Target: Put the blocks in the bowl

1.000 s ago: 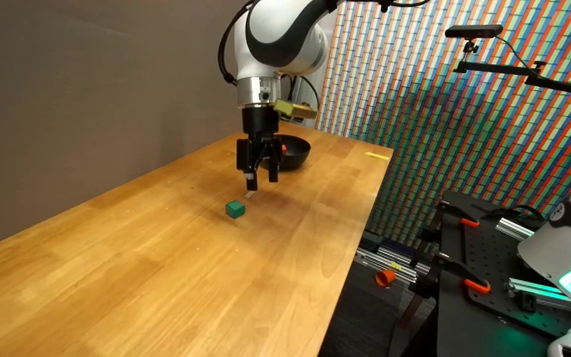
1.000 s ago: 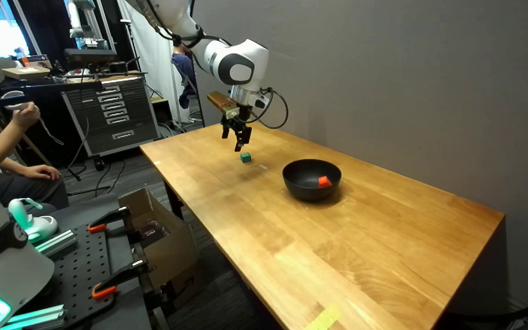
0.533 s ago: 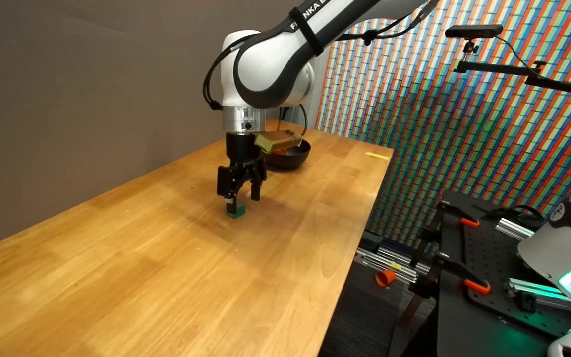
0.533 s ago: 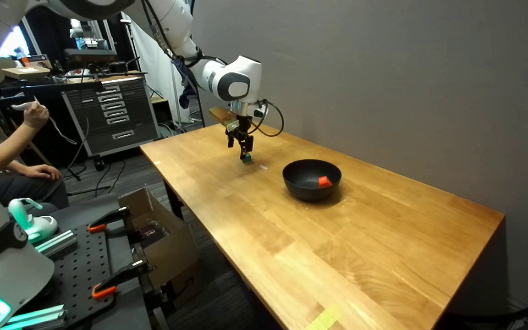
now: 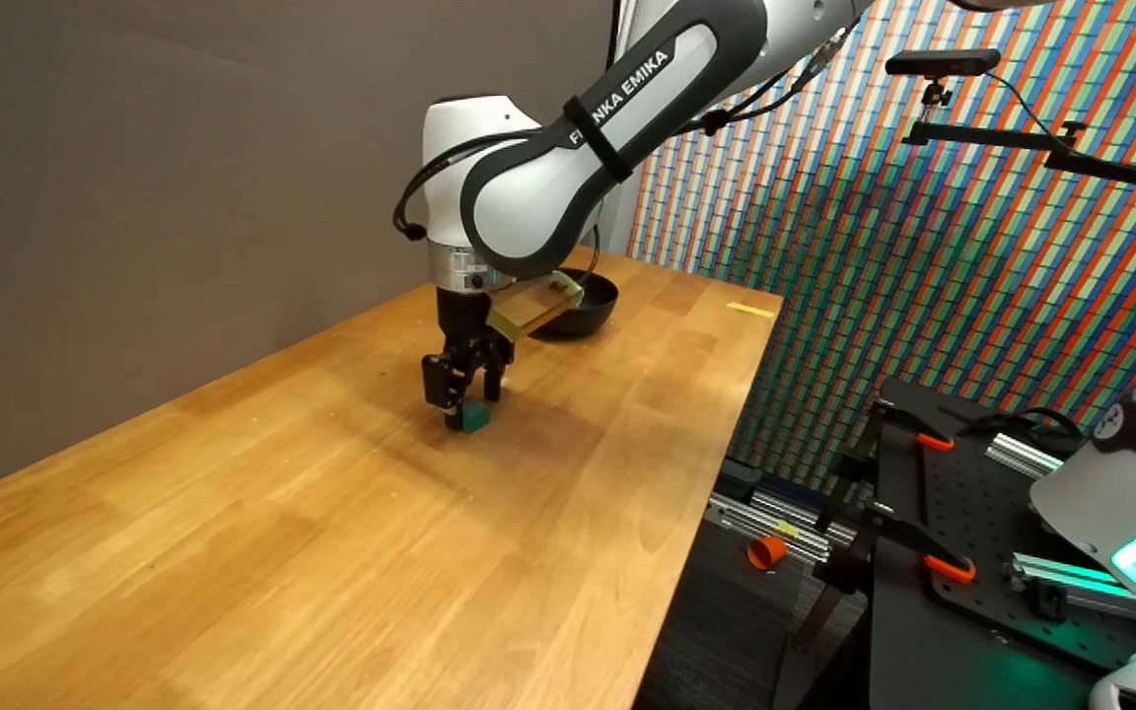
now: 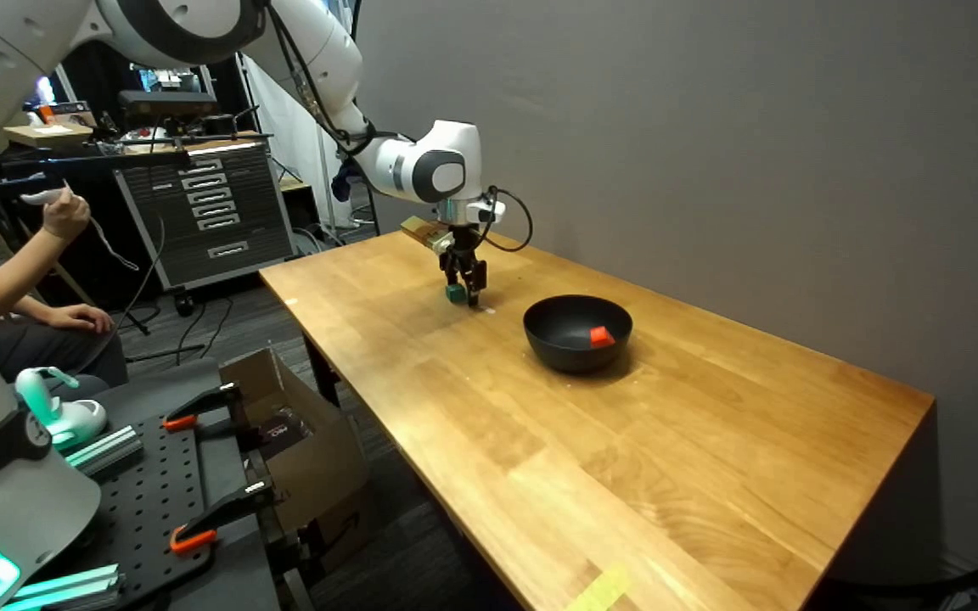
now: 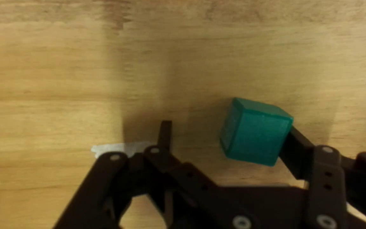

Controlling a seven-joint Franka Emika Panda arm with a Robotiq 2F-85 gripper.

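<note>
The green block (image 5: 475,416) lies on the table and shows in both exterior views (image 6: 455,294). My gripper (image 5: 472,405) is down at table level around it, also seen in an exterior view (image 6: 463,295). In the wrist view the gripper (image 7: 229,131) is open, with the green block (image 7: 259,135) between its fingers. The block is against or very near the right finger there, with a gap to the left finger. The black bowl (image 6: 561,350) stands upright on the table, partly behind the arm in an exterior view (image 5: 588,308). The red block (image 6: 600,337) is inside the bowl.
The wooden table (image 6: 710,458) runs along a grey wall (image 6: 710,170). A pale tape scrap (image 7: 116,147) lies beside the left finger. Yellow tape (image 6: 601,590) is stuck near one table end. An open cardboard box (image 6: 311,458) stands on the floor beside the table.
My gripper has come down from above the table to around the green block, with a clear sideways shift over the last second. The bowl and red block have not moved.
</note>
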